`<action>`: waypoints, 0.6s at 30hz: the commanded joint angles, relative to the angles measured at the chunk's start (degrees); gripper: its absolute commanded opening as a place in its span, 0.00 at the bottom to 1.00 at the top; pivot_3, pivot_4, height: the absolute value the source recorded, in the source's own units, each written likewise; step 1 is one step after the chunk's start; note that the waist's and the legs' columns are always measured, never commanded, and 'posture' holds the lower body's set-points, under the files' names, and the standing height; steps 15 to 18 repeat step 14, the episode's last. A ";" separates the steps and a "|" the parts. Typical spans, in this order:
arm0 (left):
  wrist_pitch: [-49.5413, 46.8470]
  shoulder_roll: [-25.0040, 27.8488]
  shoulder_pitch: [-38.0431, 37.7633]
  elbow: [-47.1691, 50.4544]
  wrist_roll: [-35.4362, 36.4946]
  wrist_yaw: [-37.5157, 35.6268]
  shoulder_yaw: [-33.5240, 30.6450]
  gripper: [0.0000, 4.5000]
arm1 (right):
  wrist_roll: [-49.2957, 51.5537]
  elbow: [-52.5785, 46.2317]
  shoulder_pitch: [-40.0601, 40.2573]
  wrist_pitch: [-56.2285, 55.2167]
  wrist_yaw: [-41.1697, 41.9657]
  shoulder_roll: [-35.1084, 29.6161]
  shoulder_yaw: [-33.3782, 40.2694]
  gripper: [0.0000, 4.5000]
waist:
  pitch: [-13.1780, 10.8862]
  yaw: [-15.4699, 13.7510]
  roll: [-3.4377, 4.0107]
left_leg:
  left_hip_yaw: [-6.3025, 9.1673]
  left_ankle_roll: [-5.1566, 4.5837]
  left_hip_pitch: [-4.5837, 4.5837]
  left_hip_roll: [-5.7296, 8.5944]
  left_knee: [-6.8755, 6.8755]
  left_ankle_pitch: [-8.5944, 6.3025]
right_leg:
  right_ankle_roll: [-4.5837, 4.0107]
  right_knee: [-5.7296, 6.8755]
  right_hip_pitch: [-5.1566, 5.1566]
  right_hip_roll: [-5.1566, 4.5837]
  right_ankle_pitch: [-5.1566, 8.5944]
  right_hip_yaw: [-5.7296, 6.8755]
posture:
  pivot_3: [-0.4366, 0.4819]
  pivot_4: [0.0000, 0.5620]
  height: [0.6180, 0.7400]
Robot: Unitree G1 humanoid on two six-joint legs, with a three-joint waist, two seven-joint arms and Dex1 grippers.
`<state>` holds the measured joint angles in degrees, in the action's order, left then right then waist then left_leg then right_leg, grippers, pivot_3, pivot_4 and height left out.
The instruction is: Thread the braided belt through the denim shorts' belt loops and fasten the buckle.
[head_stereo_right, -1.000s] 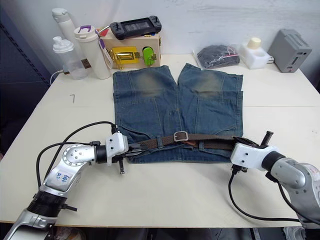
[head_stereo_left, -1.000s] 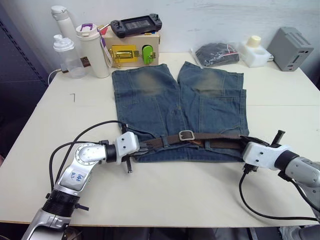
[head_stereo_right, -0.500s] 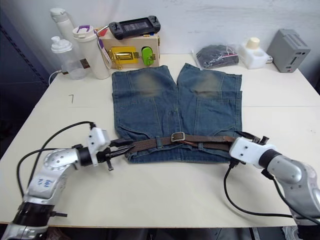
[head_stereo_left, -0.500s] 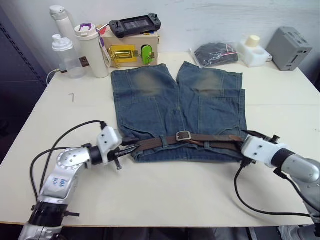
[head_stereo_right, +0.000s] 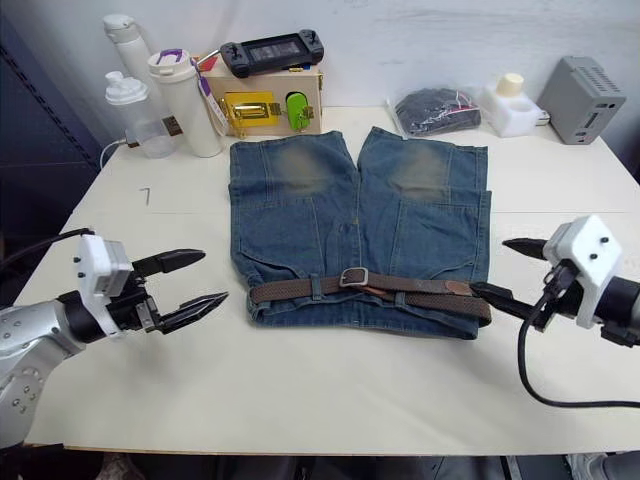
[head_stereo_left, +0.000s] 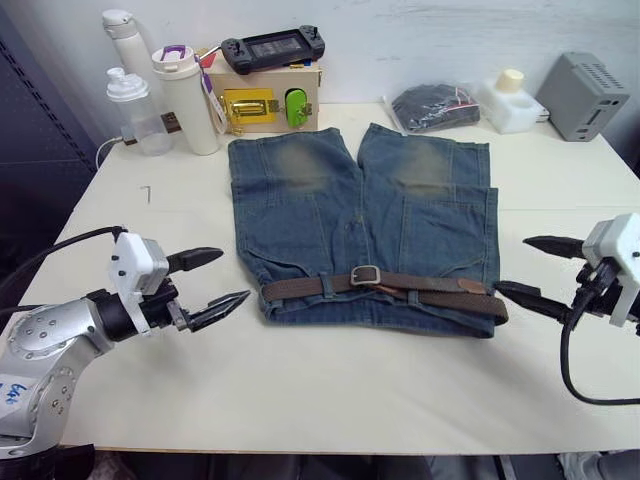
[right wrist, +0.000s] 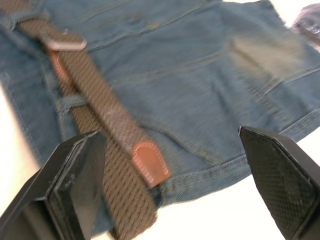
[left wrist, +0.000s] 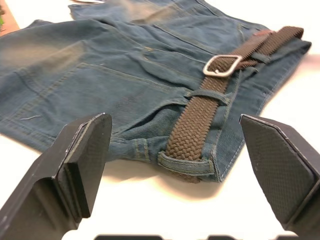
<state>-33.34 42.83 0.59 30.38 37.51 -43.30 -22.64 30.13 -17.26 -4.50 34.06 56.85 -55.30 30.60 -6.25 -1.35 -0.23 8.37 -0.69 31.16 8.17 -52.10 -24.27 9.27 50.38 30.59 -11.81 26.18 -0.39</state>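
I see left gripper [head_stereo_left: 205,278] spread, empty, off shorts' left edge | right gripper [head_stereo_left: 540,270] spread, empty, off right edge | braided belt [head_stereo_left: 400,286] along denim shorts [head_stereo_left: 360,210] waistband, buckle [head_stereo_left: 366,275] fastened | right end blurred in wrist view

bright, even light, with blur in the right wrist view

the scene is brightly and evenly lit, seemingly from overhead; shadows are soft and short; the denim shorts [head_stereo_left: 365,230] cast a thin dark edge along their near hem on the pale table [head_stereo_left: 330,380]; in the left wrist view a soft shadow sits under the waistband fold, and the far corner of the tabletop is washed out to near white; the buckle [left wrist: 222,65] carries a small bright glint; the left wrist view is fairly sharp at the braided belt [left wrist: 192,132]; the right wrist view is blurred throughout, smearing the weave and the leather tip [right wrist: 148,164]; the head views are crisp, with no strong glare
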 commanded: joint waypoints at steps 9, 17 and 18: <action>0.13 -0.05 1.04 2.89 1.26 3.66 -0.73 0.99 | 0.27 0.55 -0.86 0.03 -3.53 0.75 -2.47 1.00 | -0.02 0.01 0.04 | 0.00 -0.01 -0.01 0.00 0.07 0.00 | 0.00 -0.06 -0.02 -0.01 0.00 0.00 | 0.48 0.27 0.22; 0.21 -0.13 1.67 2.36 1.64 3.74 -0.60 0.99 | 0.58 -0.33 -0.09 0.39 -4.34 0.96 -2.39 1.00 | -0.03 -0.02 0.05 | 0.00 -0.01 0.00 0.00 0.08 0.00 | 0.00 -0.07 -0.02 -0.01 0.00 0.00 | 0.48 0.27 0.22; 0.21 -0.13 1.67 2.36 1.64 3.74 -0.60 0.99 | 0.58 -0.33 -0.09 0.39 -4.34 0.96 -2.39 1.00 | -0.03 -0.02 0.05 | 0.00 -0.01 0.00 0.00 0.08 0.00 | 0.00 -0.07 -0.02 -0.01 0.00 0.00 | 0.48 0.27 0.22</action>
